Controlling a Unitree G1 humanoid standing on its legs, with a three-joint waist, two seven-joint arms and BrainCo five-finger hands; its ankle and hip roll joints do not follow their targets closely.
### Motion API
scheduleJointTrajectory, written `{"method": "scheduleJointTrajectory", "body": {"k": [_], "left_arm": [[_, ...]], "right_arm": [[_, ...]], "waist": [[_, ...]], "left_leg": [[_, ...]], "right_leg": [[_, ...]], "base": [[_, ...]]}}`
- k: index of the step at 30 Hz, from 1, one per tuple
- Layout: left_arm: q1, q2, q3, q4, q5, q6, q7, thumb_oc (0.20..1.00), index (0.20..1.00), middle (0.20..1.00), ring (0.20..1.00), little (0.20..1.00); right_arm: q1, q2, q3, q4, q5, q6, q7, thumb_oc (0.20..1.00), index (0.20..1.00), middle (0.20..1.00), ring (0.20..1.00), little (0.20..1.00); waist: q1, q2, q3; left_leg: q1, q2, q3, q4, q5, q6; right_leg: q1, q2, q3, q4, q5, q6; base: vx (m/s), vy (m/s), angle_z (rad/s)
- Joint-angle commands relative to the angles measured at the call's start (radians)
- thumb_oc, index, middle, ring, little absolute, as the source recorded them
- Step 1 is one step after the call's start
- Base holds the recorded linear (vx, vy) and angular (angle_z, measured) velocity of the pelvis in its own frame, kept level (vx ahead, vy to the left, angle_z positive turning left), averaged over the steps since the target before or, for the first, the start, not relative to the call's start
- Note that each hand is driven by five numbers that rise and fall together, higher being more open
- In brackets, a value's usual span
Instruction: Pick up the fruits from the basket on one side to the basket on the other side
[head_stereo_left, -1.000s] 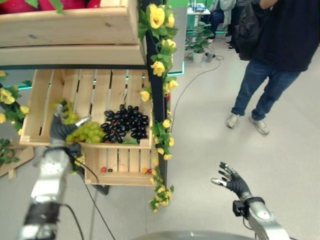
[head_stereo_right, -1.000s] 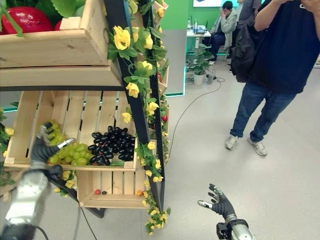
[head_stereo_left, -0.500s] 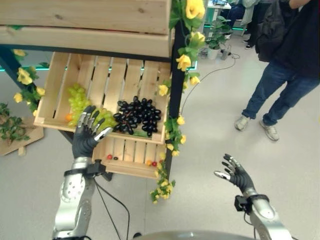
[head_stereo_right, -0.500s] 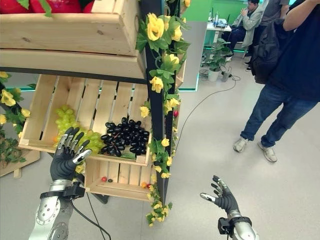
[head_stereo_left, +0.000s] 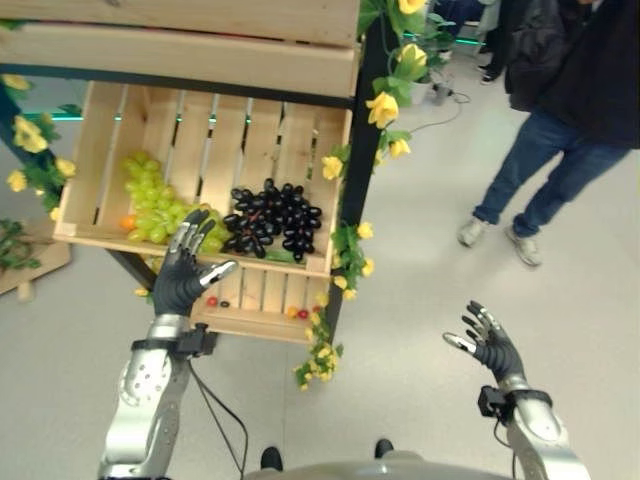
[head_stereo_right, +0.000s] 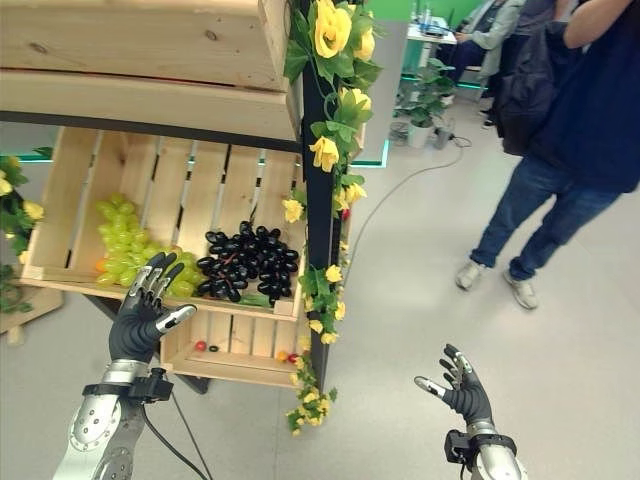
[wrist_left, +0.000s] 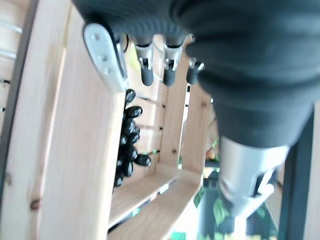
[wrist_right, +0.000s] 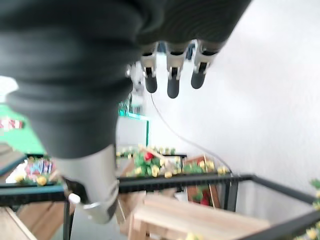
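A slatted wooden crate (head_stereo_left: 90, 150) on the stand's middle shelf holds green grapes (head_stereo_left: 150, 200) at its left and black grapes (head_stereo_left: 272, 217) (head_stereo_right: 243, 262) at its right. My left hand (head_stereo_left: 185, 275) (head_stereo_right: 140, 318) is open, fingers straight, just below and in front of the crate's front edge, holding nothing. In the left wrist view the black grapes (wrist_left: 127, 135) lie past the fingers (wrist_left: 147, 70). My right hand (head_stereo_left: 490, 345) (head_stereo_right: 462, 392) hangs open over the floor at the lower right, far from the stand.
A lower crate (head_stereo_left: 255, 310) holds a few small red fruits (head_stereo_right: 200, 346). The black stand post (head_stereo_left: 358, 150) carries yellow flowers (head_stereo_left: 385, 105). Another wooden crate (head_stereo_right: 140, 50) sits on the shelf above. A person in jeans (head_stereo_left: 545, 150) stands on the floor at the right.
The camera has shifted. My left hand has drawn back slightly from the crate's front edge, still open and empty. The right hand has barely moved.
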Motion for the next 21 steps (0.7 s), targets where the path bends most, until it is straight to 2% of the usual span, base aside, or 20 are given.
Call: {"method": "scheduleJointTrajectory", "body": {"k": [1, 3, 5, 6, 7, 8, 9, 10, 12, 13, 14, 15, 18, 19, 21], "left_arm": [[0.018, -0.01, -0.093, 0.088, 0.019, 0.061, -0.006, 1.0, 1.0, 1.0, 1.0, 1.0], [-0.004, 0.0, -0.104, 0.085, 0.018, 0.067, -0.007, 1.0, 1.0, 1.0, 1.0, 1.0], [-0.02, 0.005, -0.106, 0.075, 0.015, 0.068, -0.008, 1.0, 1.0, 1.0, 1.0, 1.0], [-0.026, 0.008, -0.109, 0.072, 0.013, 0.069, -0.007, 1.0, 1.0, 1.0, 1.0, 1.0], [-0.034, 0.012, -0.114, 0.057, 0.008, 0.073, -0.01, 1.0, 1.0, 1.0, 1.0, 1.0], [-0.034, 0.012, -0.115, 0.057, 0.008, 0.073, -0.01, 1.0, 1.0, 1.0, 1.0, 1.0], [-0.036, 0.007, -0.115, 0.046, 0.007, 0.075, -0.013, 1.0, 1.0, 1.0, 1.0, 1.0], [-0.035, 0.007, -0.115, 0.046, 0.007, 0.076, -0.013, 1.0, 1.0, 1.0, 1.0, 1.0], [-0.033, 0.01, -0.107, 0.03, 0.002, 0.076, -0.021, 1.0, 1.0, 1.0, 1.0, 1.0], [-0.03, 0.01, -0.1, 0.017, -0.013, 0.077, -0.024, 1.0, 1.0, 1.0, 1.0, 1.0], [-0.027, 0.006, -0.095, 0.009, -0.03, 0.077, -0.025, 1.0, 1.0, 1.0, 1.0, 1.0], [-0.026, 0.006, -0.094, 0.009, -0.031, 0.078, -0.026, 1.0, 1.0, 1.0, 1.0, 1.0], [-0.043, -0.005, -0.111, 0.009, -0.068, 0.082, -0.036, 1.0, 1.0, 1.0, 1.0, 1.0], [-0.04, -0.016, -0.115, 0.004, -0.081, 0.084, -0.045, 1.0, 1.0, 1.0, 1.0, 1.0], [-0.037, -0.021, -0.116, 0.003, -0.087, 0.086, -0.049, 1.0, 1.0, 1.0, 1.0, 1.0]], "right_arm": [[-0.053, 0.003, -0.042, -0.086, 0.0, -0.073, -0.037, 1.0, 1.0, 1.0, 1.0, 1.0], [-0.078, 0.001, -0.042, -0.085, -0.008, -0.073, -0.05, 1.0, 1.0, 1.0, 1.0, 1.0], [-0.095, 0.0, -0.046, -0.083, -0.012, -0.069, -0.057, 1.0, 1.0, 1.0, 1.0, 1.0], [-0.103, -0.001, -0.046, -0.081, -0.012, -0.067, -0.058, 1.0, 1.0, 1.0, 1.0, 1.0], [-0.115, -0.008, -0.051, -0.084, -0.016, -0.061, -0.061, 1.0, 1.0, 1.0, 1.0, 1.0], [-0.115, -0.008, -0.051, -0.086, -0.016, -0.06, -0.061, 1.0, 1.0, 1.0, 1.0, 1.0], [-0.122, -0.012, -0.05, -0.088, -0.022, -0.057, -0.059, 1.0, 1.0, 1.0, 1.0, 1.0], [-0.121, -0.012, -0.05, -0.088, -0.023, -0.056, -0.059, 1.0, 1.0, 1.0, 1.0, 1.0], [-0.138, -0.017, -0.037, -0.089, -0.022, -0.056, -0.057, 1.0, 1.0, 1.0, 1.0, 1.0], [-0.147, -0.019, -0.029, -0.088, -0.022, -0.057, -0.055, 1.0, 1.0, 1.0, 1.0, 1.0], [-0.148, -0.024, -0.03, -0.091, -0.024, -0.056, -0.051, 1.0, 1.0, 1.0, 1.0, 1.0], [-0.148, -0.025, -0.03, -0.092, -0.024, -0.055, -0.05, 1.0, 1.0, 1.0, 1.0, 1.0], [-0.153, -0.033, -0.036, -0.098, -0.027, -0.05, -0.045, 1.0, 1.0, 1.0, 1.0, 1.0], [-0.149, -0.04, -0.047, -0.096, -0.026, -0.051, -0.048, 1.0, 1.0, 1.0, 1.0, 1.0], [-0.144, -0.044, -0.054, -0.096, -0.024, -0.052, -0.049, 1.0, 1.0, 1.0, 1.0, 1.0]], "waist": [[-0.003, 0.058, -0.023], [0.015, 0.072, -0.037], [0.038, 0.072, -0.055], [0.044, 0.069, -0.064], [0.055, 0.059, -0.085], [0.059, 0.058, -0.081], [0.069, 0.043, -0.099], [0.073, 0.042, -0.099], [0.093, 0.037, -0.106], [0.102, 0.04, -0.107], [0.105, 0.042, -0.105], [0.106, 0.043, -0.105], [0.095, 0.052, -0.102], [0.085, 0.058, -0.101], [0.081, 0.066, -0.098]], "left_leg": [[-0.02, 0.026, 0.016, 0.036, -0.114, 0.066], [-0.044, 0.044, 0.059, 0.044, -0.102, 0.065], [-0.064, 0.05, 0.105, 0.054, -0.094, 0.064], [-0.073, 0.051, 0.124, 0.055, -0.09, 0.065], [-0.081, 0.043, 0.149, 0.052, -0.102, 0.068], [-0.087, 0.045, 0.172, 0.057, -0.084, 0.075], [-0.097, 0.028, 0.202, 0.054, -0.103, 0.081], [-0.095, 0.027, 0.206, 0.055, -0.105, 0.082], [-0.114, 0.033, 0.274, 0.054, -0.098, 0.083], [-0.119, 0.06, 0.32, 0.074, -0.085, 0.074], [-0.12, 0.073, 0.331, 0.082, -0.081, 0.068], [-0.119, 0.075, 0.332, 0.083, -0.081, 0.066], [-0.127, 0.12, 0.356, 0.115, -0.055, 0.039], [-0.148, 0.15, 0.37, 0.132, -0.025, 0.016], [-0.156, 0.171, 0.378, 0.144, -0.007, -0.004]], "right_leg": [[-0.081, -0.044, -0.076, 0.177, -0.049, 0.022], [-0.034, -0.091, -0.13, 0.229, -0.062, 0.019], [0.032, -0.126, -0.169, 0.241, -0.053, 0.027], [0.058, -0.134, -0.181, 0.24, -0.041, 0.033], [0.11, -0.135, -0.192, 0.249, -0.027, 0.06], [0.106, -0.139, -0.203, 0.244, -0.013, 0.051], [0.156, -0.112, -0.215, 0.24, -0.022, 0.074], [0.158, -0.113, -0.212, 0.236, -0.02, 0.076], [0.18, -0.111, -0.293, 0.172, -0.019, 0.08], [0.168, -0.106, -0.326, 0.154, -0.033, 0.073], [0.169, -0.108, -0.34, 0.146, -0.04, 0.063], [0.169, -0.106, -0.339, 0.146, -0.041, 0.061], [0.19, -0.068, -0.339, 0.073, -0.116, 0.026], [0.214, -0.033, -0.329, 0.001, -0.161, 0.008], [0.218, -0.011, -0.32, -0.036, -0.174, -0.005]], "base": [[-0.19, 0.03, -0.63], [-0.17, 0.051, -0.77], [-0.14, 0.032, -0.28], [-0.13, 0.011, -0.19], [-0.15, 0.009, -0.22], [-0.2, 0.042, -0.52], [-0.14, 0.047, -0.65], [-0.16, 0.051, -1.2], [-0.19, -0.034, -1.95], [-0.19, -0.114, -2.39], [-0.11, -0.1, -2.11], [-0.07, -0.127, -1.56], [-0.11, -0.211, -0.62], [-0.12, -0.259, -0.06], [-0.09, -0.175, -0.09]]}}
